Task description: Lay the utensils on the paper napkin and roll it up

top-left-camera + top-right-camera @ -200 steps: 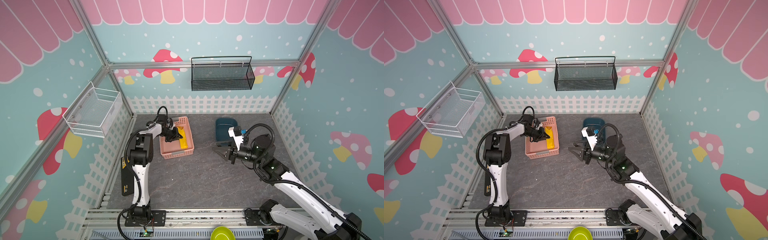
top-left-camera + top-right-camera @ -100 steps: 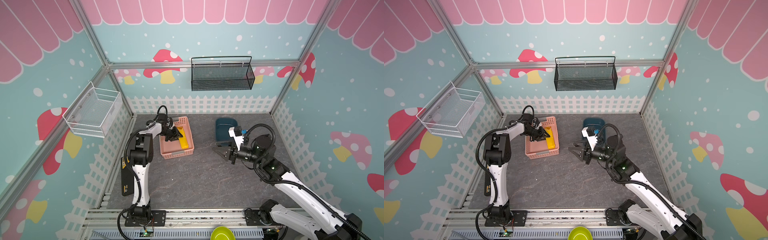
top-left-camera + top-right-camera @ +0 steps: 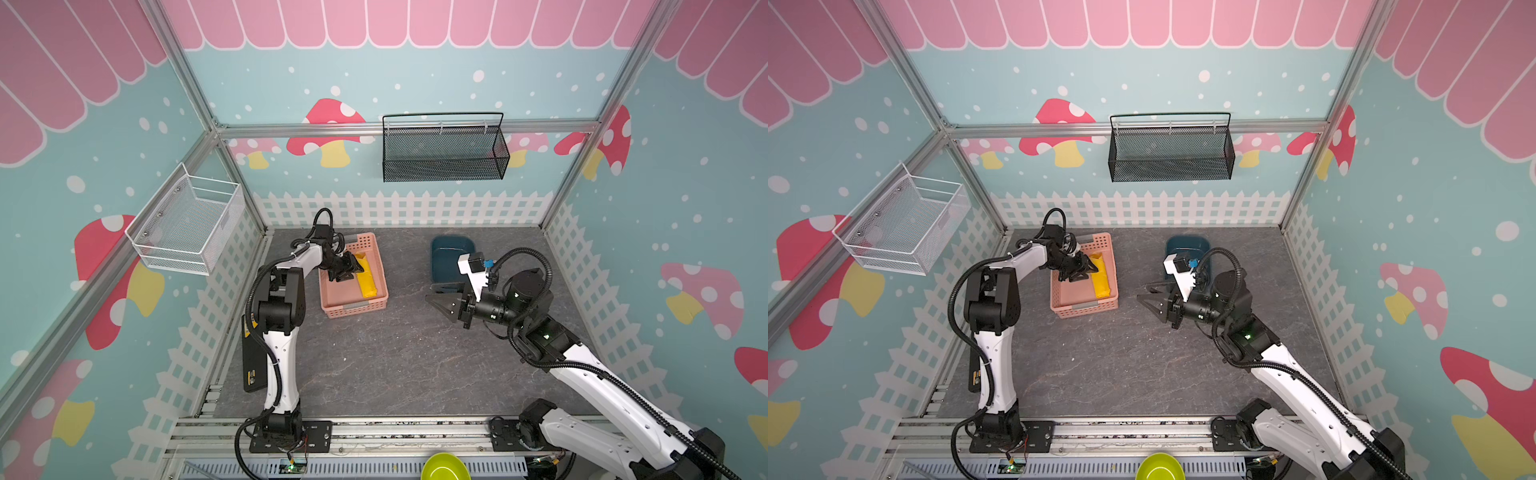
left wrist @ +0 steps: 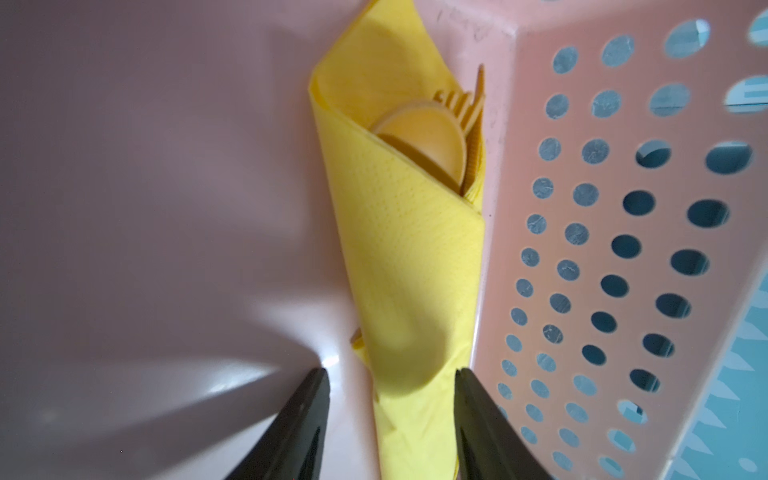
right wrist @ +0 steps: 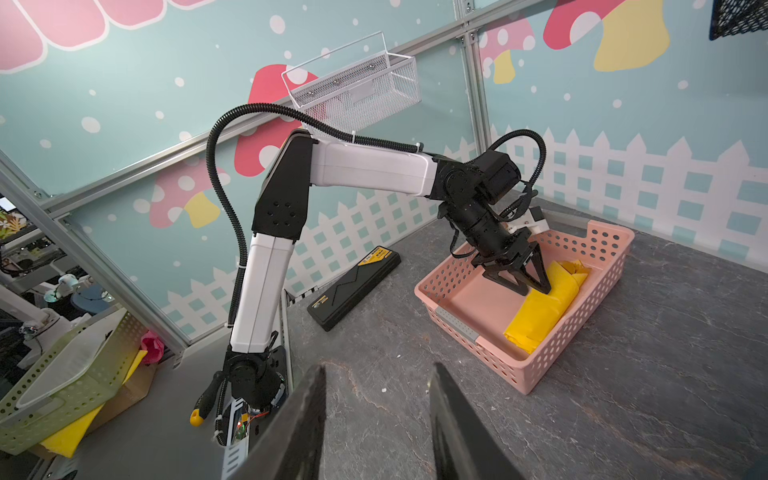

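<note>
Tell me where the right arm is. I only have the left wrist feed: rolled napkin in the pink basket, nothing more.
Observer: The right end effector hovers open and empty above bare table, to the right of the pink basket in both top views.
Operator: Where does the basket sit?
Observer: Back left of the table, just short of the rear fence.
Operator: Anything else on the table?
Observer: A dark blue dish behind the right arm.
</note>
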